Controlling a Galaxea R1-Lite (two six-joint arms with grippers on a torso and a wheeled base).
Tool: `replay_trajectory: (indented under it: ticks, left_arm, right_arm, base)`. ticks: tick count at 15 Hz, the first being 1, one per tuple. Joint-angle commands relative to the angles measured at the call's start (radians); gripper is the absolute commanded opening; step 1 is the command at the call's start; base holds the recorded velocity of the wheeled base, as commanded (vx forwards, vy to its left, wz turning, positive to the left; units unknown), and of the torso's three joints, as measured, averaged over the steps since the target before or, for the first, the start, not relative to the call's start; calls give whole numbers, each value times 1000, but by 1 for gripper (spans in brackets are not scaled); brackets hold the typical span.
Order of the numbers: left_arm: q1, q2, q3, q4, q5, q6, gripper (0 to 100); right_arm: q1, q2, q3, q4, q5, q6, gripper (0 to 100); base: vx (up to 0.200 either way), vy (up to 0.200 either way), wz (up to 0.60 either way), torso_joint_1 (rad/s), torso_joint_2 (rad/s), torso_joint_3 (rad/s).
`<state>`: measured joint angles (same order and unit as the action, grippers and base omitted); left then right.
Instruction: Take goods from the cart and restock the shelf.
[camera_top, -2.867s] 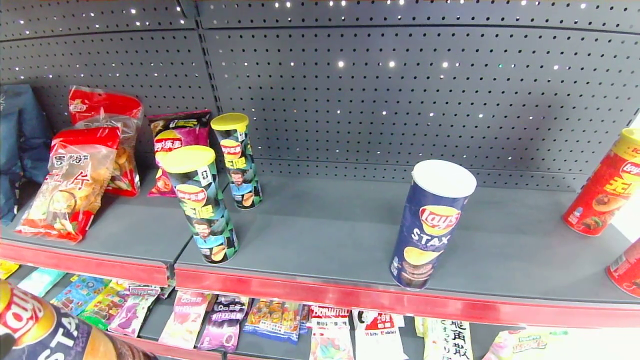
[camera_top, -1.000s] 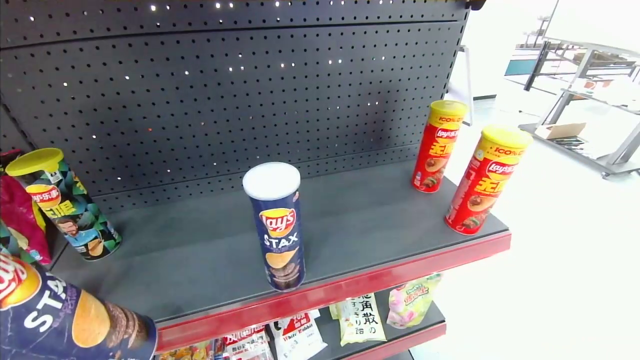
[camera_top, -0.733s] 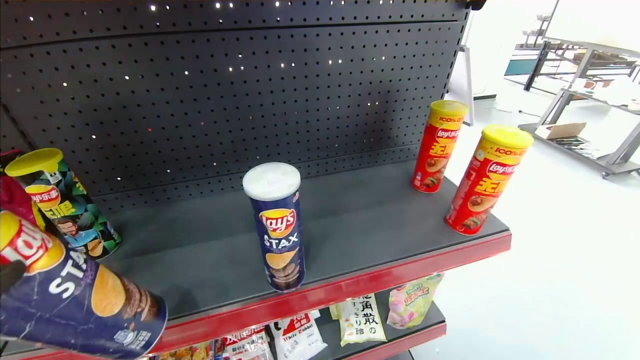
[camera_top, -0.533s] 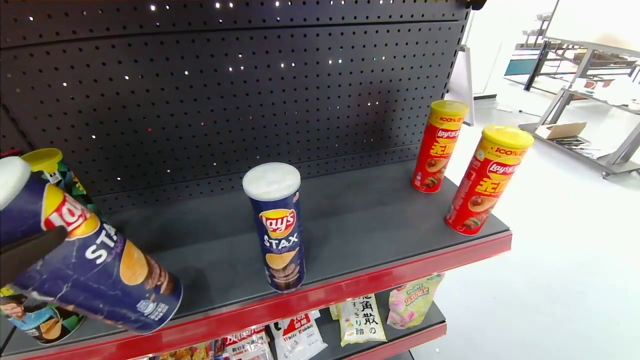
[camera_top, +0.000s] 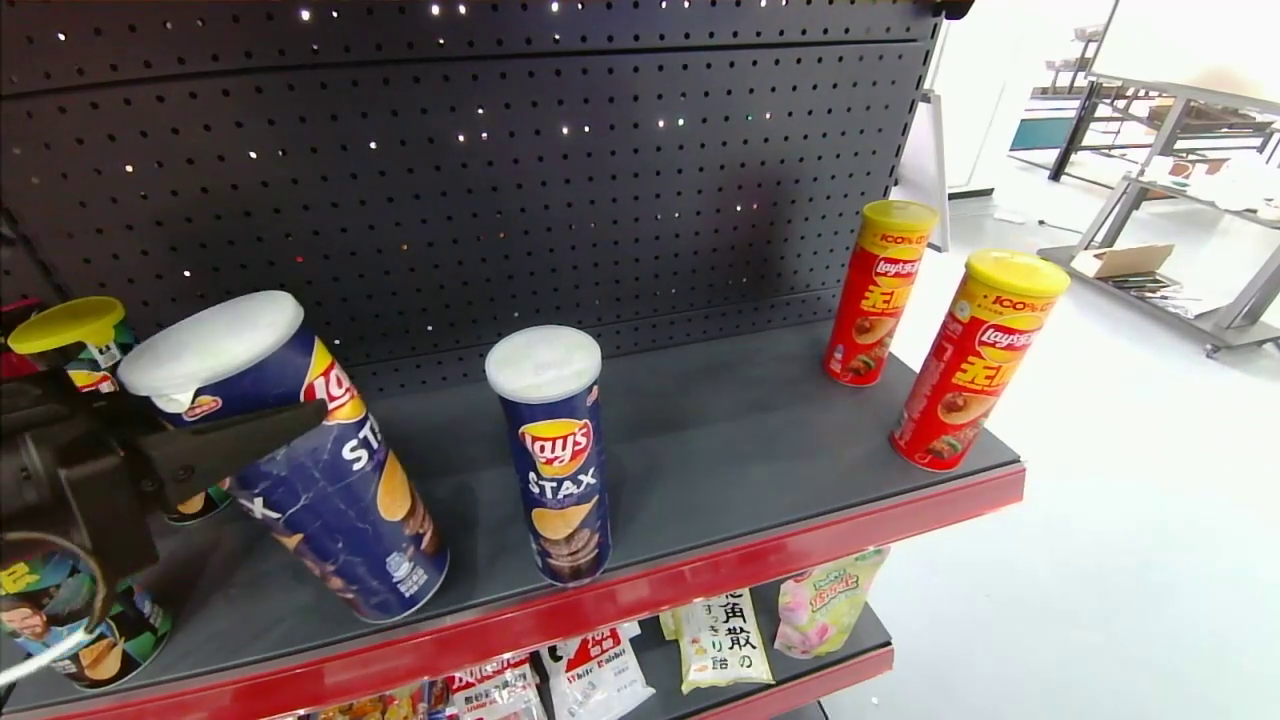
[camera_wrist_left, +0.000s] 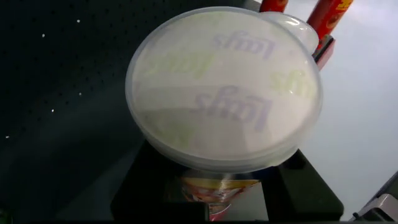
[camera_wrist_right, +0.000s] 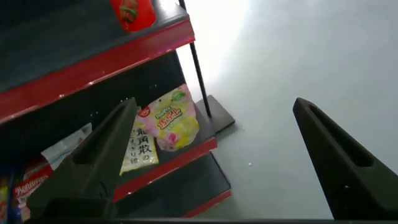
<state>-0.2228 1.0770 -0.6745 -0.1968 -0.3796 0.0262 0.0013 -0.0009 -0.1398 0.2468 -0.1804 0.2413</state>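
Observation:
My left gripper is shut on a dark blue chip can with a white lid. The can is tilted, its base low over the grey shelf near the red front edge, to the left of a matching blue can that stands upright. In the left wrist view the held can's white lid faces the camera, with the gripper around the can's body below it. My right gripper is open, hanging in the air beside the shelf's right end, over the white floor.
Two red cans with yellow lids stand at the shelf's right end. Green-patterned cans with yellow lids are at the left, behind my left arm. Snack bags lie on the lower shelf. A perforated back panel closes the rear.
My left gripper has carried the blue can up from the lower left and rightward over the shelf, tipping it more upright. Between the earliest frame and the rest, the camera turned right.

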Motion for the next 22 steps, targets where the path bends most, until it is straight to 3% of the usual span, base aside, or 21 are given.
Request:
replay_trajectory:
  ticks: [1,5,7,22]
  left_arm:
    - [-7,116,-54,-36,5,1,0]
    - [0,297,-178,-142,65,17,0]
    - [-1,342,-195,-145,64,18,0]
    - [-9,417,-223,-216,64,15,0]
  right_arm:
    - [0,1,0,0,-34,99,100]
    - [0,1,6,9,-179,635,100]
    - [0,1,6,11,-192,736,100]
    - [0,1,6,11,-192,736,100]
  base:
    - [0,0,0,0,0,0]
    - [0,0,0,0,0,0]
    - [0,0,0,0,0,0]
    - [0,0,0,0,0,0]
